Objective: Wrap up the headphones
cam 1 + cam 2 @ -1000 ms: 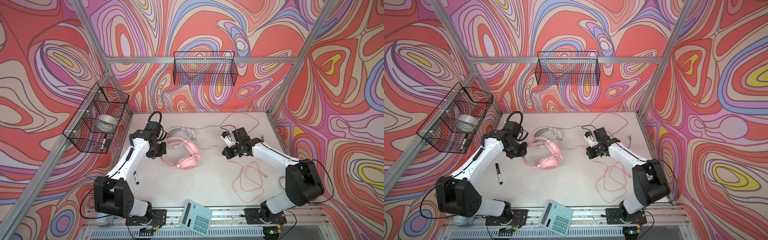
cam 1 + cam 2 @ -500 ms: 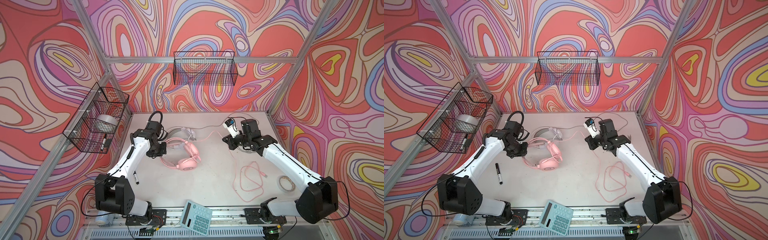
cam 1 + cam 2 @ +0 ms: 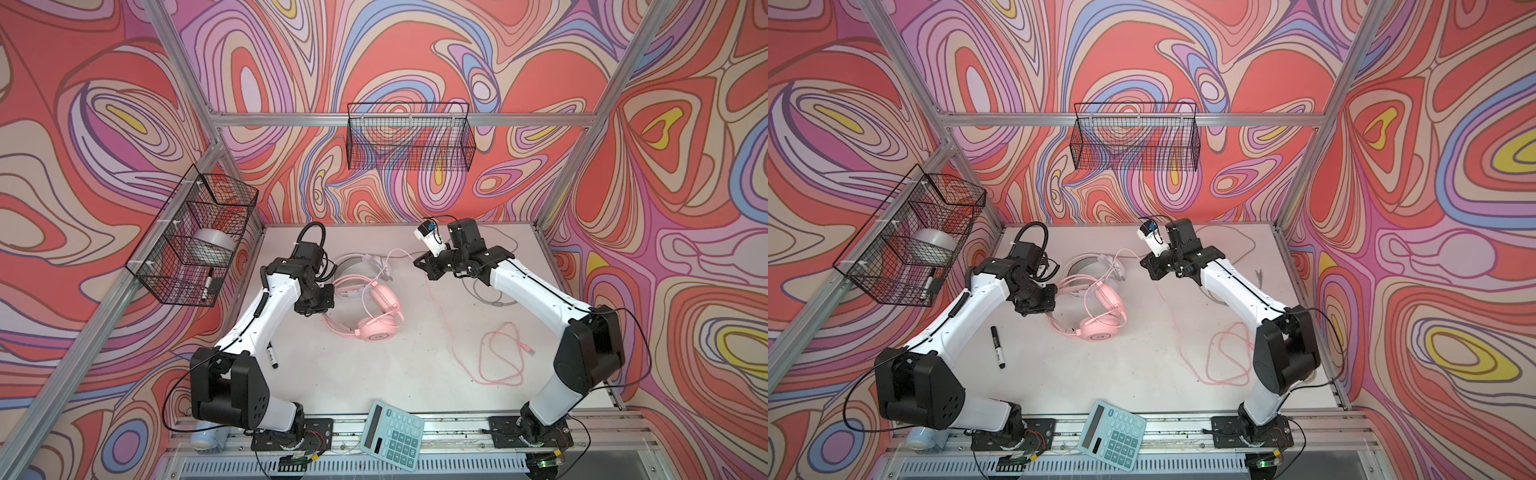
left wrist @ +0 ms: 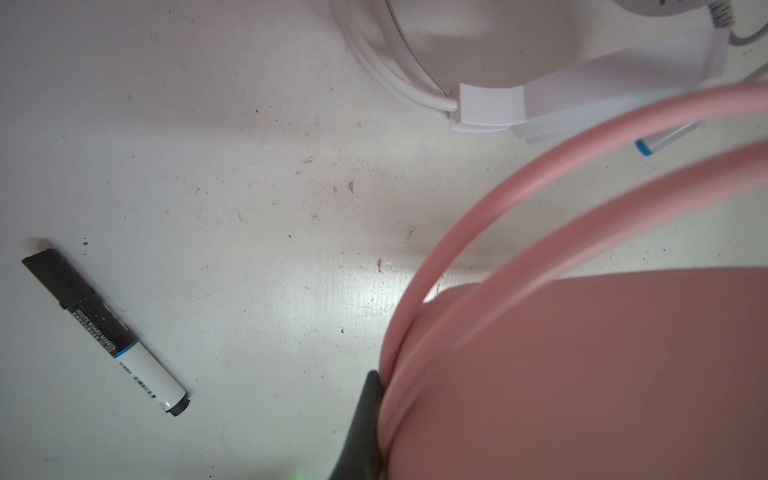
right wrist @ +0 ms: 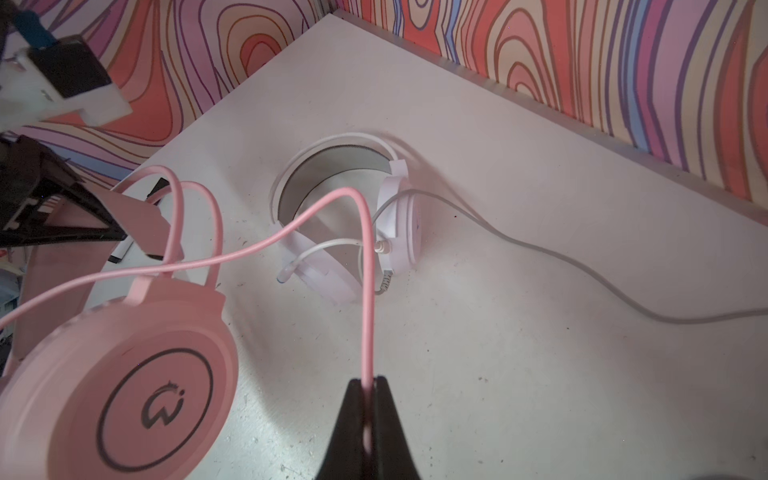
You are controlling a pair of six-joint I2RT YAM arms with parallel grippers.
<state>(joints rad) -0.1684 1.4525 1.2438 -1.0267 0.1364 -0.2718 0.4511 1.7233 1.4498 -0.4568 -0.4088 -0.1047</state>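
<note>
Both top views look steeply down from high at the front over the whole table [image 3: 374, 365], sharing nearly everything. The left wrist camera faces straight down, close over the whiteboard marker [image 4: 104, 328]. The right wrist camera looks slantwise and low toward the far table corner. Both wrist views share the white headset [image 5: 399, 232] and the pink headset [image 5: 124, 374].

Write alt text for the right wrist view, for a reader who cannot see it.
The right arm's black fingers pinch a thin pink cable that arcs up and over toward the pink headphones close by. Beyond them, white headphones with a grey cable lie on the white table, against a swirly patterned wall.
</note>
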